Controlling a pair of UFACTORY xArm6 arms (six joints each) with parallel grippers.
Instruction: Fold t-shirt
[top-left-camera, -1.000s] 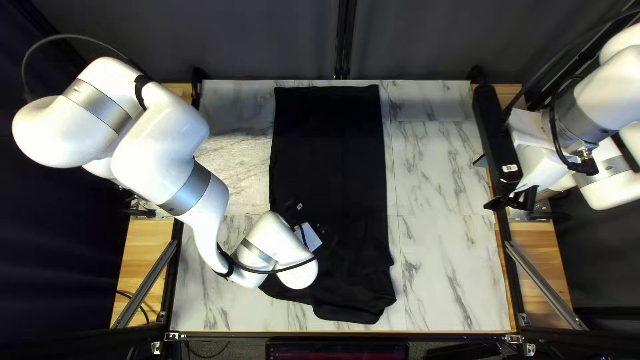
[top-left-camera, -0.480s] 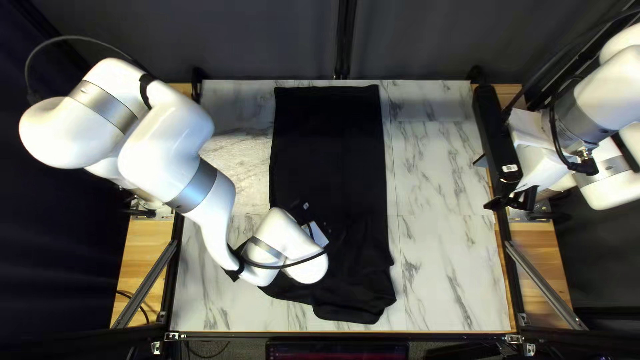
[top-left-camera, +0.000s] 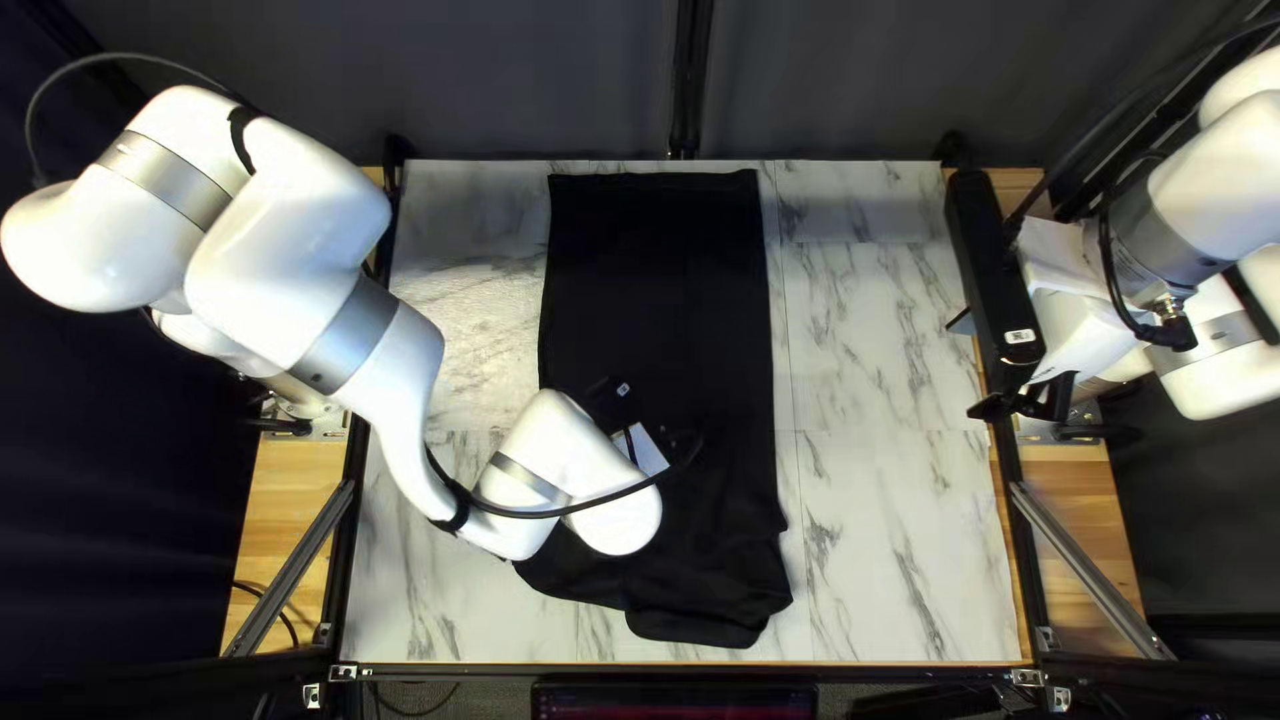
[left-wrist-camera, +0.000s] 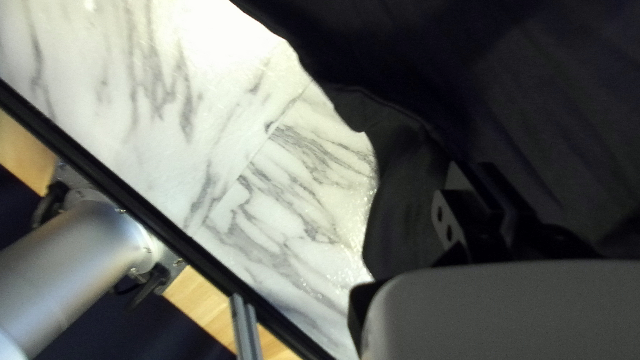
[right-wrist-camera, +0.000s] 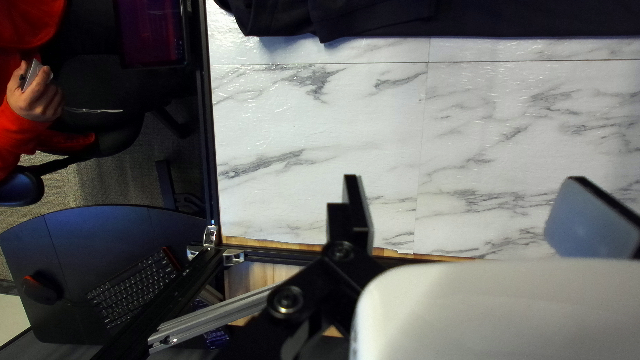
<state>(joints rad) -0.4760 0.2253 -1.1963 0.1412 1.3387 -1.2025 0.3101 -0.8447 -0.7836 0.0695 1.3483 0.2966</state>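
The shirt (top-left-camera: 660, 267) lies on the counter (top-left-camera: 880, 347), about in the middle, with its long axis going from the far edge to the near edge. The far part is flat and quite straight, but the near part is uneven and bunched, close to the near edge. My left arm (top-left-camera: 314, 267) is the nearer one: it reaches from the left edge over the near part of the shirt, and the black cloth spreads below and beside my left gripper (left-wrist-camera: 479, 175). If this gripper is open or closed, I cannot tell, because its black parts are lost against the cloth. My right gripper (right-wrist-camera: 467, 193) is at the right edge, with its fingers (right-wrist-camera: 363, 210) open and nothing between them; from there the shirt lies well apart, toward the left edge. I count one shirt, two arms, this one and my right arm (top-left-camera: 1207, 200), and two grippers. Past the near edge there is also one hand (right-wrist-camera: 35, 93) of a person, one keyboard (right-wrist-camera: 133, 283) and one mouse (right-wrist-camera: 39, 291). I judge that the bunched near part needs the next work, and my left arm is better placed for it.
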